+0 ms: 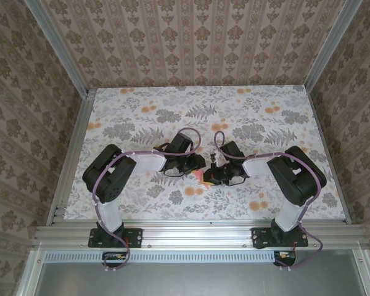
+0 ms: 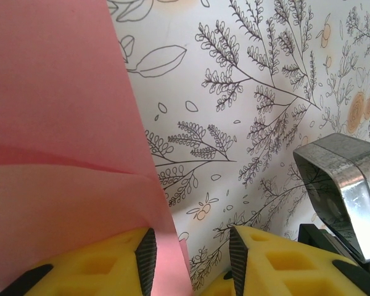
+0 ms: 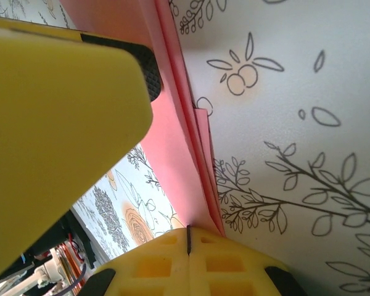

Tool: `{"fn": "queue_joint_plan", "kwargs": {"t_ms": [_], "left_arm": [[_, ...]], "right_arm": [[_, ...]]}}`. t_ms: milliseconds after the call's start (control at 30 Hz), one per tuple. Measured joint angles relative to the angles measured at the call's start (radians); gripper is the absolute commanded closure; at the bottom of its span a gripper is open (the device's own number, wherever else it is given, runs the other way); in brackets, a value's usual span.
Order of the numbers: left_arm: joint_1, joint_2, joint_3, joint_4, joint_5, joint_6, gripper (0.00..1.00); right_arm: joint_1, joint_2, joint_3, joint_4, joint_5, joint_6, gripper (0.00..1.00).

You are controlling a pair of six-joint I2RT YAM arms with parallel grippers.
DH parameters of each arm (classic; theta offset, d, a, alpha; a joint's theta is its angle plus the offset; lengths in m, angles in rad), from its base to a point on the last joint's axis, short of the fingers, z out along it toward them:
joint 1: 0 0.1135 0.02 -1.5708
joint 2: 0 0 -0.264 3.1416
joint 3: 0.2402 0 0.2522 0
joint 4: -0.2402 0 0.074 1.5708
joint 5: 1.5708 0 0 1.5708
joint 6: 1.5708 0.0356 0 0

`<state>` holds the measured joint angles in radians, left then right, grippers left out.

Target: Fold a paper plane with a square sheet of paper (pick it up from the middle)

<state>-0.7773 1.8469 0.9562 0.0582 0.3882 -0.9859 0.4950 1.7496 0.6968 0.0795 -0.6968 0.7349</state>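
L gripper (image 1: 196, 166) close opposite R gripper (image 1: 211, 176)

The left arm (image 1: 111, 176) and right arm (image 1: 296, 176) were black and white with purple cables (image 1: 189, 129). The 2 yellow fingers (image 2: 283, 262) had black ribbed pads.

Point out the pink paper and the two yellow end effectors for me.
pink paper (image 2: 55, 111): left wrist view, its flat upper panel.
left end effector (image 2: 192, 253): left wrist view, midway between its yellow fingertips.
right end effector (image 3: 188, 234): right wrist view, seam where its fingertips meet.
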Motion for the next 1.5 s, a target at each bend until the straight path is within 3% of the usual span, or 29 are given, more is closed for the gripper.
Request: {"fn": "queue_joint_plan", "kwargs": {"t_ms": [567,800,1033,1267,1500], "left_arm": [[0.003,-0.003,0.027,0.006,0.021,0.003,0.52],[-0.035,-0.103,0.034,0.0,-0.058,0.042,0.52],[-0.048,-0.27,-0.07,0.093,-0.182,0.09,0.49],[-0.049,-0.283,-0.09,0.093,-0.21,0.114,0.53],[-0.051,-0.33,-0.238,0.155,-0.224,0.061,0.56]], "right_arm": [[0.0,-0.031,0.0,-0.053,0.055,-0.033,1.0],[0.0,-0.031,0.0,-0.054,0.058,-0.033,1.0],[0.003,-0.04,-0.005,-0.058,0.07,-0.047,1.0],[0.003,-0.051,-0.014,-0.059,0.084,-0.051,1.0],[0.003,-0.05,-0.014,-0.06,0.083,-0.051,1.0]]}}
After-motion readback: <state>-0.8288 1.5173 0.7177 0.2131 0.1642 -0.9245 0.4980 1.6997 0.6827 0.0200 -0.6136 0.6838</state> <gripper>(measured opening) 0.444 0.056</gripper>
